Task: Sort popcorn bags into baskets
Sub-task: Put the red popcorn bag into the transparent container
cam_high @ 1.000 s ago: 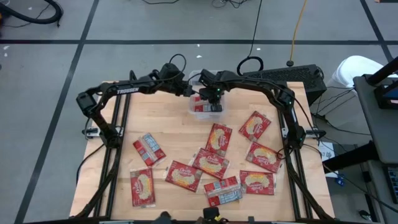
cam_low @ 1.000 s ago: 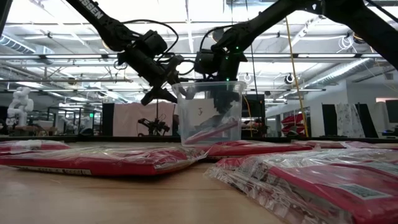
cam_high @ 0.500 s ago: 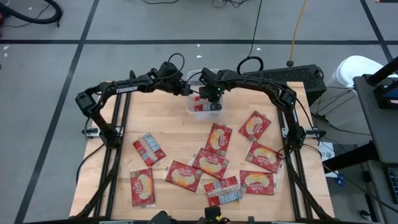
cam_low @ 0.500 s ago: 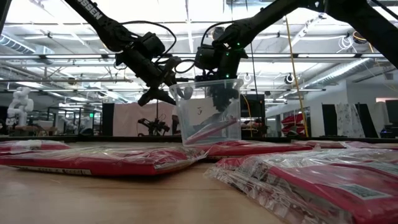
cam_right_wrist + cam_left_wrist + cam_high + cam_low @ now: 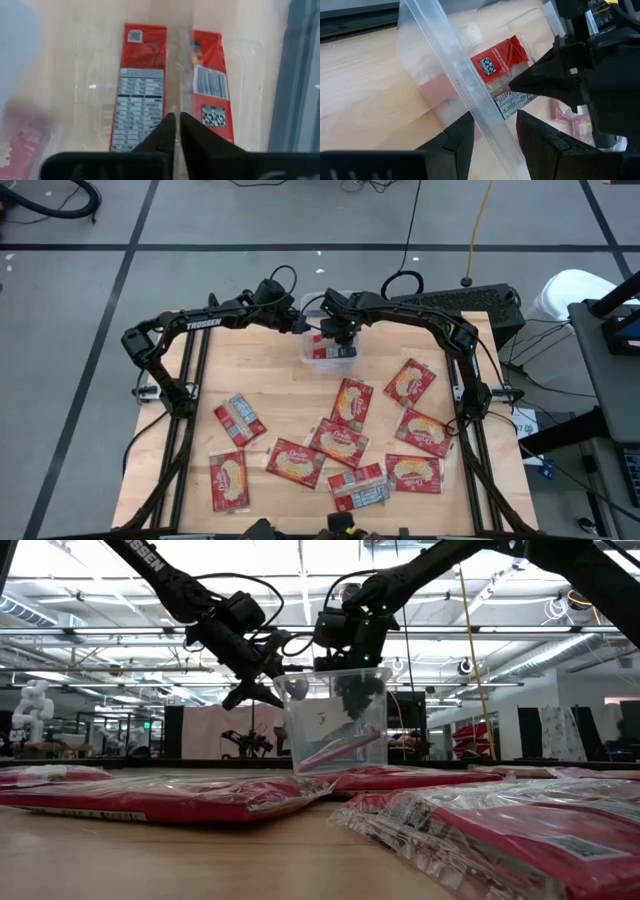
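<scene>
currently left gripper (image 5: 492,131) clamps clear tub (image 5: 328,350) wall; right gripper (image 5: 173,129) inside tub, fingers nearly closed, empty, above two popcorn bags (image 5: 142,107).

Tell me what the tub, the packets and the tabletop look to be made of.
Tub: clear, colourless hard plastic, probably; the room shows through its walls. Popcorn bags: glossy printed film with a red face, seemingly in clear overwrap; highlights show in the low view. Table: pale wood, apparently butcher-block; plank lines show.
</scene>
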`<state>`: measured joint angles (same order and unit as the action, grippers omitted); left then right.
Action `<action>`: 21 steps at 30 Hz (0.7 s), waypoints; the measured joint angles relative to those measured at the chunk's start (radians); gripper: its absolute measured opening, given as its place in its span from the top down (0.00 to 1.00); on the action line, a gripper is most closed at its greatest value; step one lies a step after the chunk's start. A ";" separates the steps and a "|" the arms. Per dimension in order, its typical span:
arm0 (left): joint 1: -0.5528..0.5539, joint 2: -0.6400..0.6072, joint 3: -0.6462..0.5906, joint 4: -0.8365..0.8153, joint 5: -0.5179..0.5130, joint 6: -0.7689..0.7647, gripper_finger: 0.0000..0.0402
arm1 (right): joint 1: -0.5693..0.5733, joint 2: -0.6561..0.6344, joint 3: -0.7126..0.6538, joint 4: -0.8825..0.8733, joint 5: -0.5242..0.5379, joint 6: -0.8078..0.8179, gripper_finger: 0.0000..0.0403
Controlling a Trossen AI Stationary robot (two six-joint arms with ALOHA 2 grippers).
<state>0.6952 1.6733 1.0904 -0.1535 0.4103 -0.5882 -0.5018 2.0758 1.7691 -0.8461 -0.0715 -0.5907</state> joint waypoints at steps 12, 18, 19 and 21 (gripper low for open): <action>0.000 -0.001 0.000 -0.001 -0.004 0.004 0.63 | 0.000 0.067 0.000 0.178 0.009 0.052 0.41; 0.000 -0.001 0.000 -0.001 0.000 0.003 0.63 | -0.001 0.069 0.000 0.152 -0.001 0.055 0.42; 0.000 -0.001 0.000 -0.001 0.000 0.003 0.63 | -0.002 0.069 0.000 0.138 -0.023 0.064 0.43; 0.000 -0.001 0.000 0.000 0.000 0.002 0.63 | -0.002 0.069 0.000 0.118 -0.060 0.086 0.45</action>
<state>0.6952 1.6726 1.0904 -0.1532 0.4103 -0.5858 -0.5037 2.1448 1.7691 -0.7285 -0.1320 -0.5044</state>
